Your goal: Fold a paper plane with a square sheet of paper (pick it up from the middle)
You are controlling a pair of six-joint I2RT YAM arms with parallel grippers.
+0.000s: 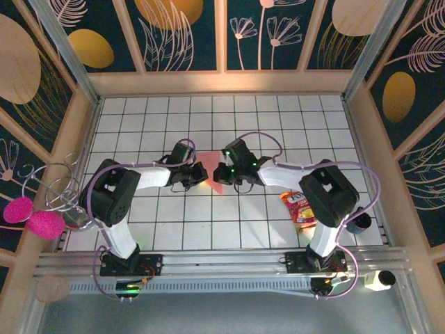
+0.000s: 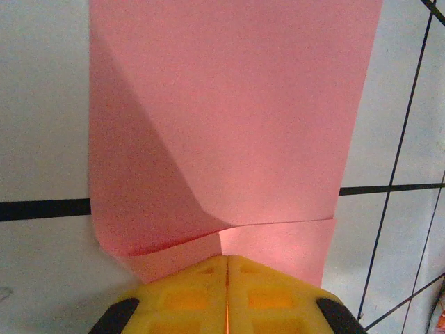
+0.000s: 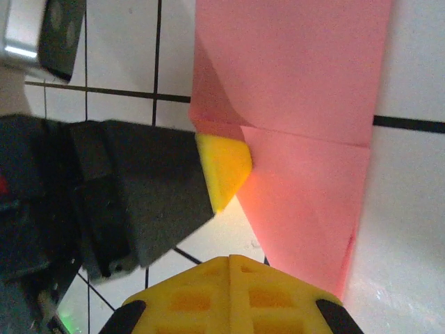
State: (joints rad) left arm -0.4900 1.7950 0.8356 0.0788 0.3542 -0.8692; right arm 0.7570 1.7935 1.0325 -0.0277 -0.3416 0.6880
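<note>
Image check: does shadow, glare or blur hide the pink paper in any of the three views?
Top external: even light, sharp, but the square sheet of paper is partly covered. Left wrist: crisp, with a broad shadow over the sheet's left side. Right wrist: paper sharp, the left tool dark and slightly soft, mild sheen on the table.
</note>
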